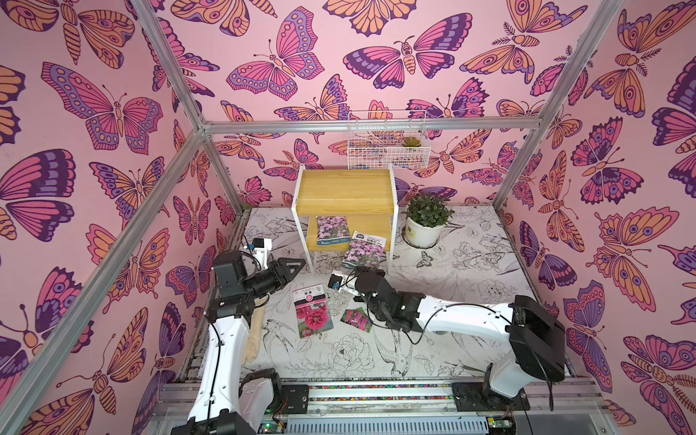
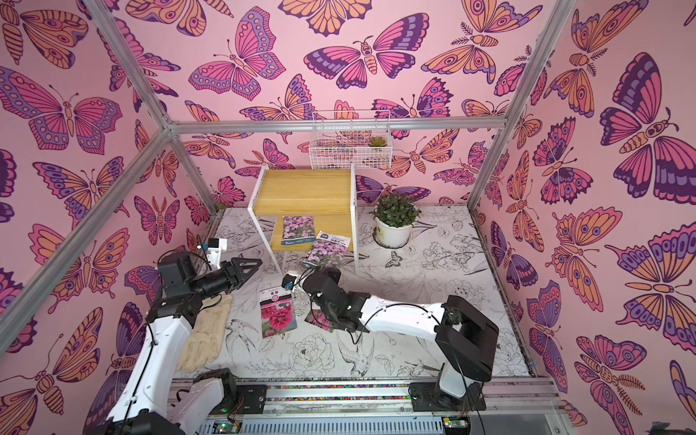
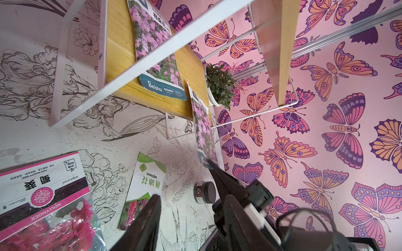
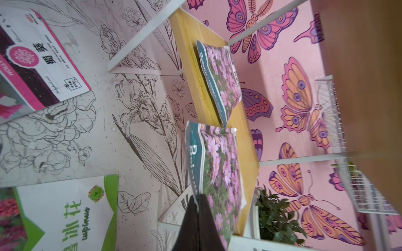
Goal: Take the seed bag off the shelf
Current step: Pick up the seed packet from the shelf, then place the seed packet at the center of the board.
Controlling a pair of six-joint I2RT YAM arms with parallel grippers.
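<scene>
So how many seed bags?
4: pink bag on the shelf, its twin in the right hand, hollyhock bag and green bag on the table. Basket may hide more.

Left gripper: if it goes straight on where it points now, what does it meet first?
Probably the pink bag in the right hand, or that hand itself, beyond the left gripper in both top views; depth is unclear.

Both top views look down from high up over the whole scene. Both wrist views sit low, facing the shelf point(image 3: 118, 54) closely.
</scene>
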